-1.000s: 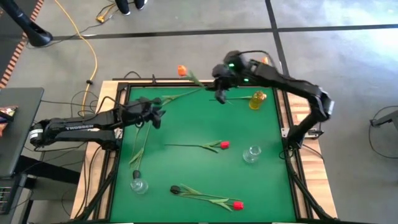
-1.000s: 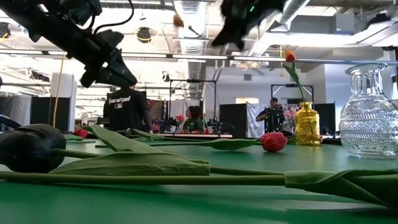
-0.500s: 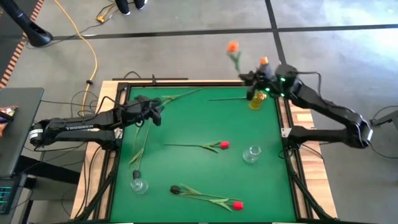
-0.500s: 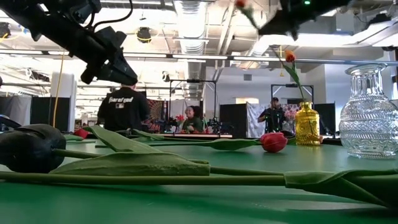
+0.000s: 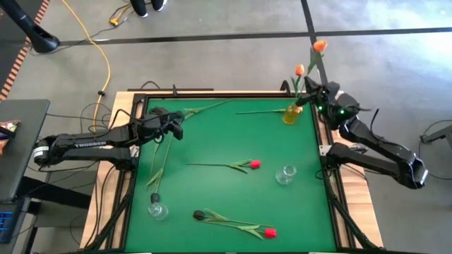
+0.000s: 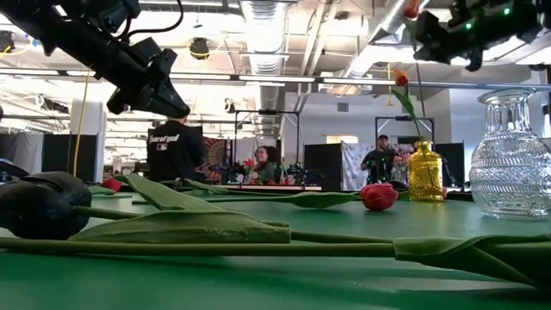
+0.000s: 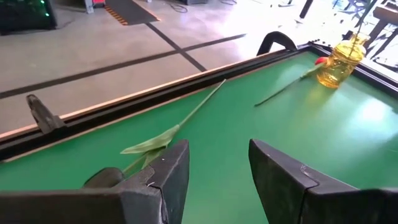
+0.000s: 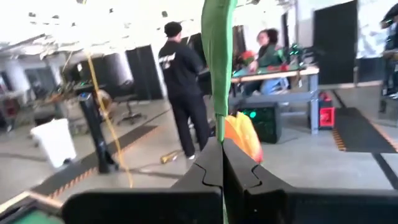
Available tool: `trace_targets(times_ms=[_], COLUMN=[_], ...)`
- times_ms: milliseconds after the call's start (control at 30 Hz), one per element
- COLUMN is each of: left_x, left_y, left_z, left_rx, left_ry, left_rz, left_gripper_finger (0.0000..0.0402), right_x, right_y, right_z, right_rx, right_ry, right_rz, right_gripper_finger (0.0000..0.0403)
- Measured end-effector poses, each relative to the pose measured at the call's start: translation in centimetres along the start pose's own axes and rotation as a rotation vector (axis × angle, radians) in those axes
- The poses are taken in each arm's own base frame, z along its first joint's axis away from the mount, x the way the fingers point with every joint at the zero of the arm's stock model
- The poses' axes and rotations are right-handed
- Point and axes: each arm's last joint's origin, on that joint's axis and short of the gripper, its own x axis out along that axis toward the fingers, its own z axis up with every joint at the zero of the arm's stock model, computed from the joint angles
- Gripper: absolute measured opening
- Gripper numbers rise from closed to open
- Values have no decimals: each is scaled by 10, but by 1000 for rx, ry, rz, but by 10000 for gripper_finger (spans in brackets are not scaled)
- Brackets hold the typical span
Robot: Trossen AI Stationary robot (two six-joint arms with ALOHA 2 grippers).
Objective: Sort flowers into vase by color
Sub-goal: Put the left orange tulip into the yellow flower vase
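My right gripper (image 5: 318, 97) is shut on an orange tulip (image 5: 319, 46), high above the table's far right corner, beside the yellow vase (image 5: 291, 113). That vase holds another orange tulip (image 5: 299, 69). My left gripper (image 7: 214, 163) is open and empty over the table's far left, above a green stem with a leaf (image 7: 180, 124). Two red tulips (image 5: 254, 164) (image 5: 270, 231) and a dark tulip (image 5: 199, 214) lie flat on the green mat. Another stem (image 5: 260, 111) lies by the yellow vase. My right gripper pinches the orange tulip's green stem (image 8: 219, 106) between its two shut fingers, which lie across it. The fingers come from the table's right side. The tulip stands upright and clear of the table, with its head (image 6: 411, 9) above the gripper and its stem (image 6: 419, 95) hanging toward the yellow vase.
Two clear glass vases stand on the mat, one at the right (image 5: 285, 174) and one at the near left (image 5: 157, 209). A flower with a long stem (image 5: 159, 166) lies along the left side. People stand in the room beyond the table (image 6: 176, 146).
My right gripper has carried the orange tulip from the middle of the far edge to the table's far right corner, above the yellow vase. The tulip has turned from slanting to upright, head up. My left gripper has kept still.
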Motion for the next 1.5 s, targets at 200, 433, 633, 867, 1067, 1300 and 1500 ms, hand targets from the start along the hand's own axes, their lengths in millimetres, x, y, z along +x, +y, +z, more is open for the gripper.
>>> trace_targets(times_ms=[200, 433, 633, 867, 1067, 1300, 1500], left_x=[0, 0, 0, 0, 0, 0, 0], left_y=[0, 0, 1, 0, 0, 0, 0], left_z=[0, -1, -1, 0, 0, 0, 0], left_rx=[-28, -39, -60, -69, -69, -68, -64], left_ry=[0, 10, 14, 2, 2, 3, 3], left_rz=[0, 4, 4, 1, 1, 3, 4], left_gripper_finger=[155, 155, 155, 155, 155, 155, 155], right_x=[2, 3, 3, 8, 14, 18, 20], right_y=[-10, -17, -17, -14, -13, -12, -12], right_z=[-16, -20, -20, -25, -31, -35, -38], right_rx=[13, -17, -21, -13, -25, -53, -64], right_ry=[-60, -54, -58, -31, -2, 15, 29], right_rz=[-98, -161, -160, -153, -157, -163, -180], right_gripper_finger=[18, 18, 18, 18, 18, 18, 18])
